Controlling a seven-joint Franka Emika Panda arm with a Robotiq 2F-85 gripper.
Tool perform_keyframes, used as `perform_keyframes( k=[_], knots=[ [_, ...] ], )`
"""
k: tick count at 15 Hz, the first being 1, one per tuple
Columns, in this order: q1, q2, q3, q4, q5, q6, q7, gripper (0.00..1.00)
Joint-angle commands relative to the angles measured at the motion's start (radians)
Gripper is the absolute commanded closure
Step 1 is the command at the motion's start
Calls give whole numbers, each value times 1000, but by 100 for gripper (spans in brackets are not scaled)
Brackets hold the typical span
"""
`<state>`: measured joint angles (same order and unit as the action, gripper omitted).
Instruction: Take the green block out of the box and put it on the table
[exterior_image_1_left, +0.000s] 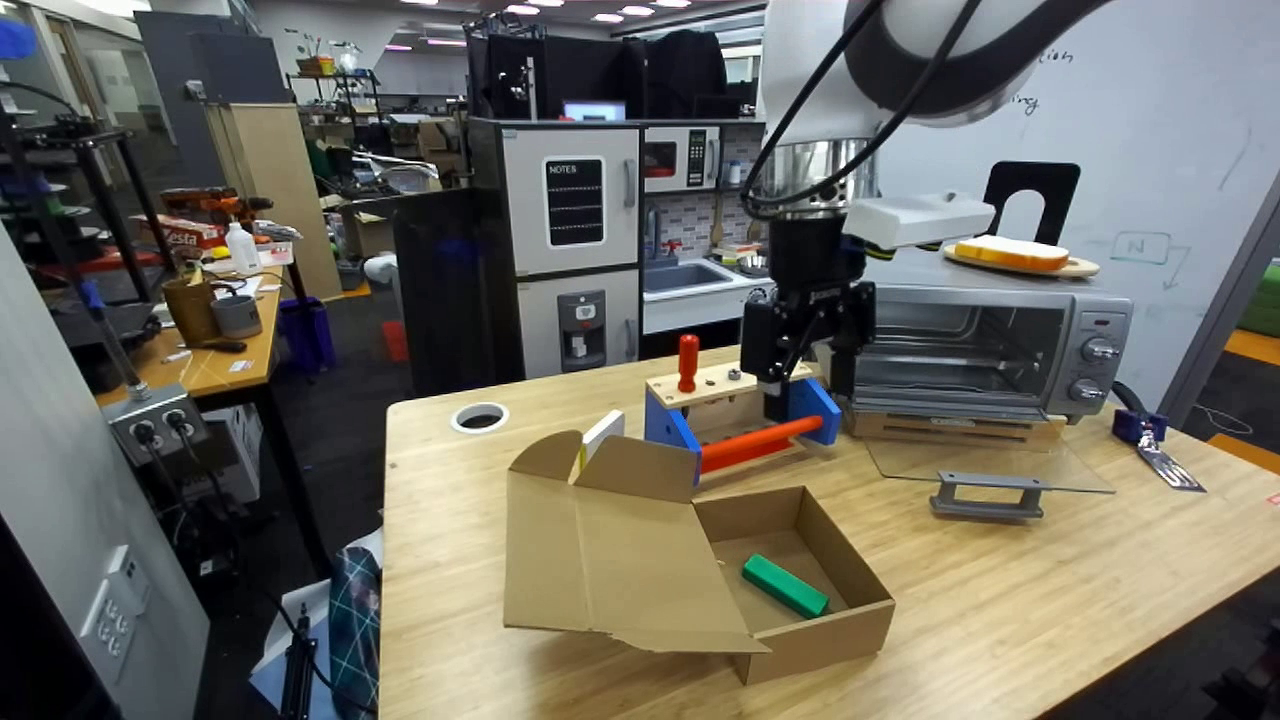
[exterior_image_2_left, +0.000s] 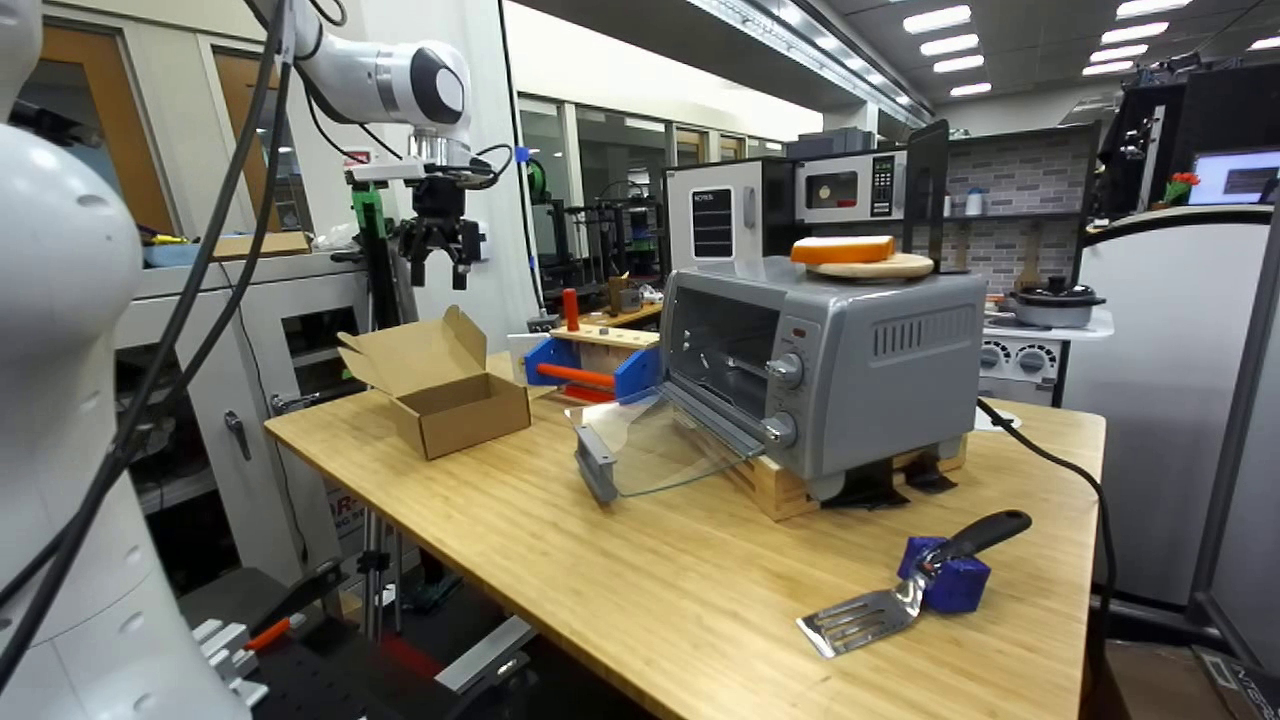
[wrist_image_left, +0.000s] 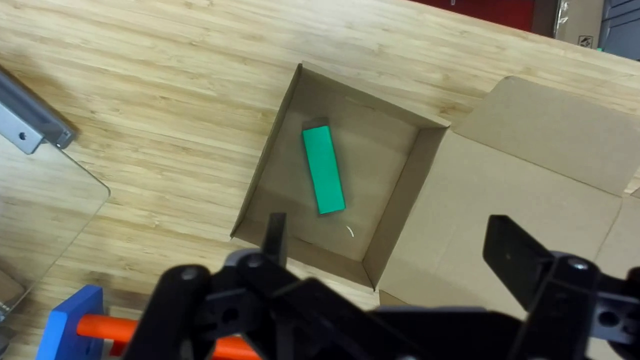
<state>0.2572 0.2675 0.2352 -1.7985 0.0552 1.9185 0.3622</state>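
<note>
While a far panel (exterior_image_1_left: 574, 202) reads "NOTES", the claw (exterior_image_2_left: 439, 275) hangs with jaws apart and the oblong green block (exterior_image_1_left: 785, 586) lies inside the shallow cardboard box (exterior_image_1_left: 822, 642) on the grained wooden surface (exterior_image_1_left: 1000, 590).

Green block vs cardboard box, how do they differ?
Colour: the green block is bright green, the cardboard box plain brown.
Size: the block is small, lying inside the far larger box.
Shape: the block is a narrow bar; the box is a shallow, open container.
Shared: both sit unheld.
</note>
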Motion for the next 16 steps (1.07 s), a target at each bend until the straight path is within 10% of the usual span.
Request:
perform_keyframes(
  k=[1, 16],
  knots=[
    [14, 64, -19, 54, 7, 2, -10, 0],
    [38, 137, -27, 77, 9, 6, -6, 0]
  ],
)
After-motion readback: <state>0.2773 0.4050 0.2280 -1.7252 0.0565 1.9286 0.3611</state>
